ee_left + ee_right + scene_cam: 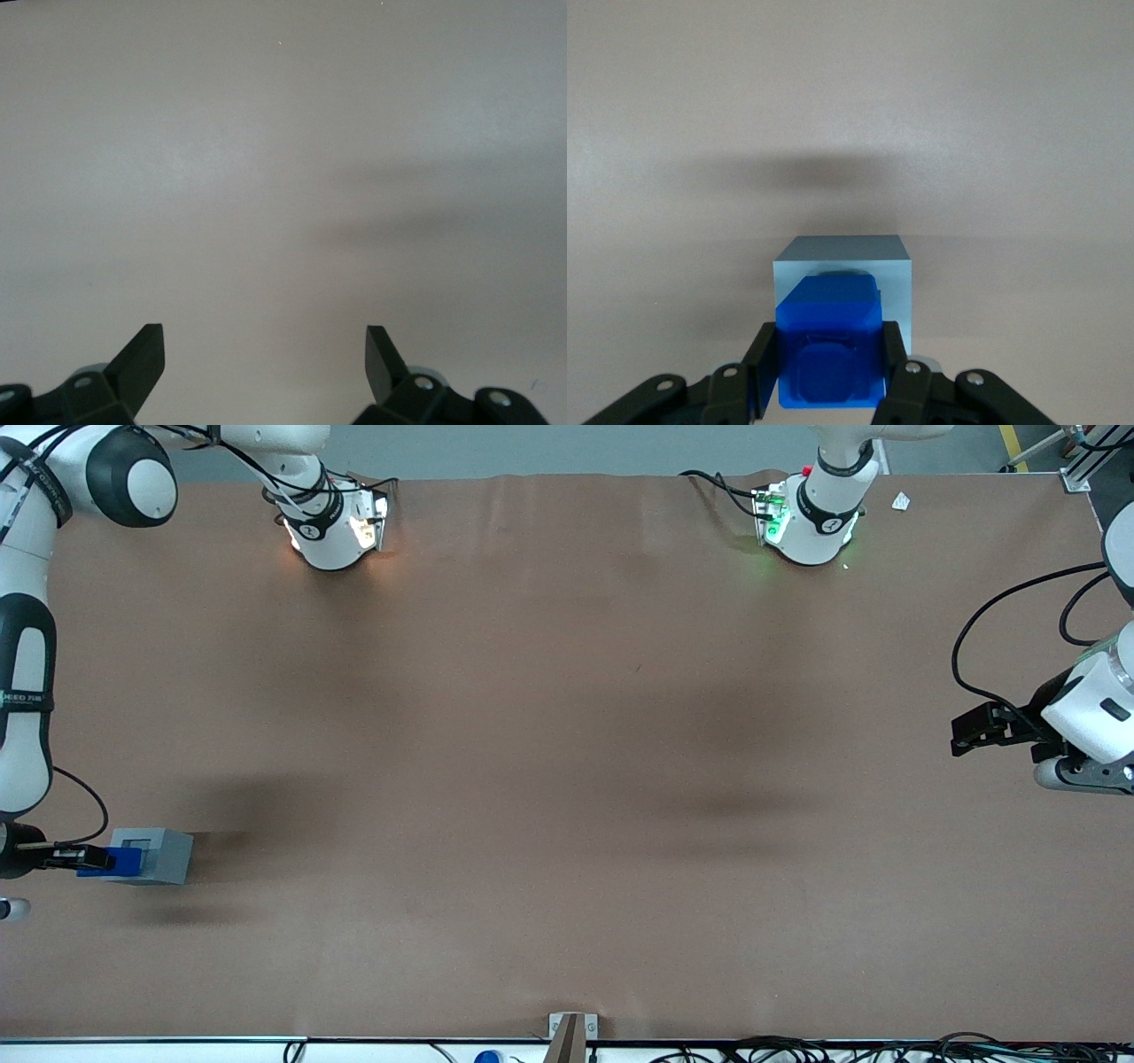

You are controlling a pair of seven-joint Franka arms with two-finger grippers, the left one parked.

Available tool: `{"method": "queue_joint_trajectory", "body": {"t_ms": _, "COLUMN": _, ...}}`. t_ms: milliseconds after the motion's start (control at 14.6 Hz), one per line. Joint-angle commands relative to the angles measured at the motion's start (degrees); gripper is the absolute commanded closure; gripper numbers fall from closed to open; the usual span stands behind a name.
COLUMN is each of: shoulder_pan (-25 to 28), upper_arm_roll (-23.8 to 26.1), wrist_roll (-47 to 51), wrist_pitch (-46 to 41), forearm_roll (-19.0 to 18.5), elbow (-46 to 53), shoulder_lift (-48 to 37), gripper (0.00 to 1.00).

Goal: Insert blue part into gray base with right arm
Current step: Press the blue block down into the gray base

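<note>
Now slim black hand [829, 376] grips bright-blue plastic block [827, 345] w/ light-gray boxy base [156, 856] at lower-left of front view; misaligned nub could jam on recess rim.

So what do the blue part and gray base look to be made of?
Both look like molded plastic. The blue part, shut in the claw, is glossy and slightly translucent, with soft highlights. The gray base beside it looks opaque and matte, with flat, even faces. Neither is certain.

Broad brown-covered table [567, 717] with soft shadows, a strip of grey floor [567, 447] along its edge.
</note>
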Motion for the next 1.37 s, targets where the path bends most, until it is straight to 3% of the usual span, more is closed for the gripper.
{"method": "queue_joint_trajectory", "body": {"t_ms": 0, "shoulder_pan": -0.3, "upper_arm_roll": 0.2, "wrist_roll": 0.5, "wrist_pitch": 0.1, "forearm_roll": 0.5, "elbow": -3.2, "shoulder_lift": -2.6, "gripper": 1.00}}
{"method": "queue_joint_trajectory", "body": {"t_ms": 1299, "shoulder_pan": -1.0, "upper_arm_roll": 0.2, "wrist_roll": 1.5, "wrist_pitch": -0.4, "forearm_roll": 0.4, "elbow": -5.1, "shoulder_lift": -2.9, "gripper": 1.00}}
